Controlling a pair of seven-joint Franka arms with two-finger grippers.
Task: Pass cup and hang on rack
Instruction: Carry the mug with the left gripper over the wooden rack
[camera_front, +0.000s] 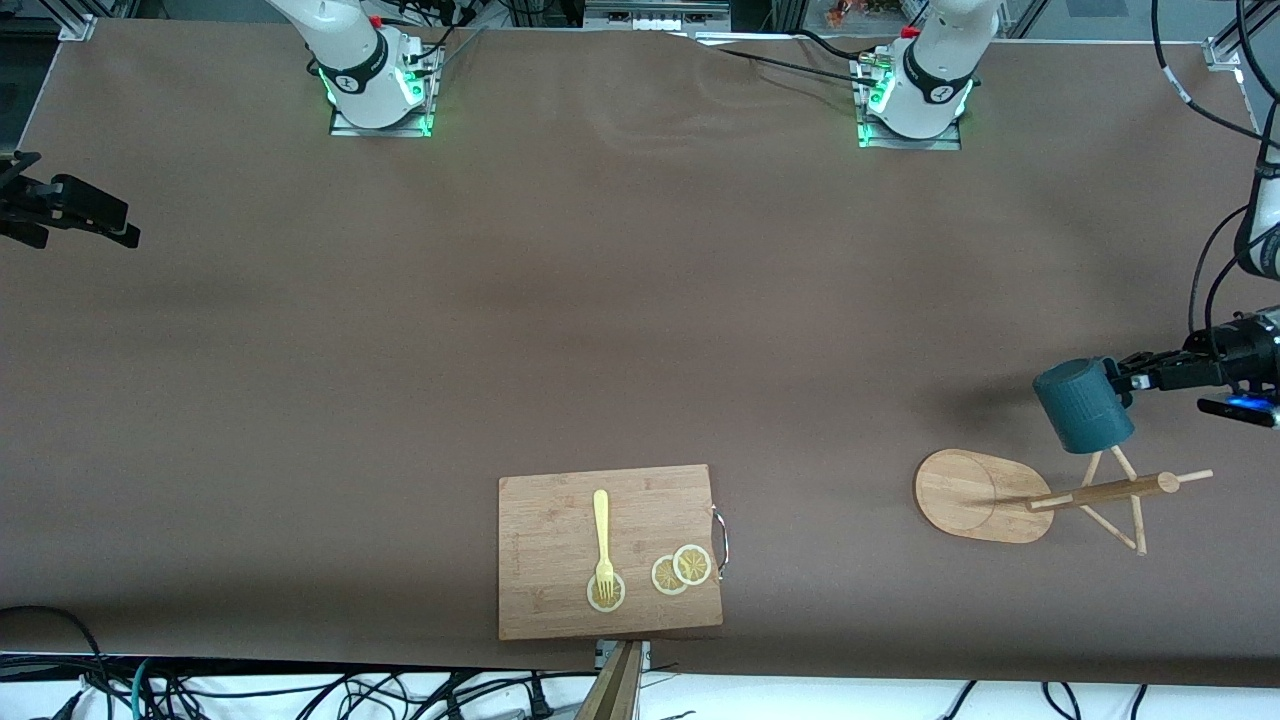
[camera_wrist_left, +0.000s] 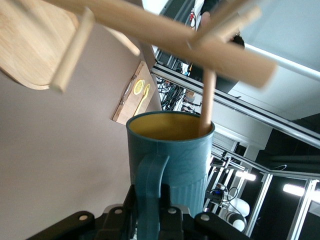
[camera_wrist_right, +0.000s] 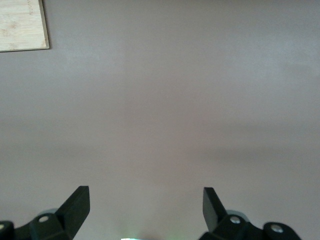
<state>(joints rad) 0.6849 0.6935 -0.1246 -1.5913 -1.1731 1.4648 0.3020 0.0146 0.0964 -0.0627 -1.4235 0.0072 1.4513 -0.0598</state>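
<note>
The teal cup with a yellow inside hangs in the air right at the pegs of the bamboo rack. My left gripper is shut on the cup's handle, one finger on each side of it. In the left wrist view the cup points its mouth at the rack's post, and one thin peg reaches into the mouth at the rim. The rack's oval base stands on the table at the left arm's end. My right gripper is open and empty above bare table.
A rectangular cutting board lies near the front camera's edge of the table, with a yellow fork and lemon slices on it. Its corner shows in the right wrist view. Cables run along the table edges.
</note>
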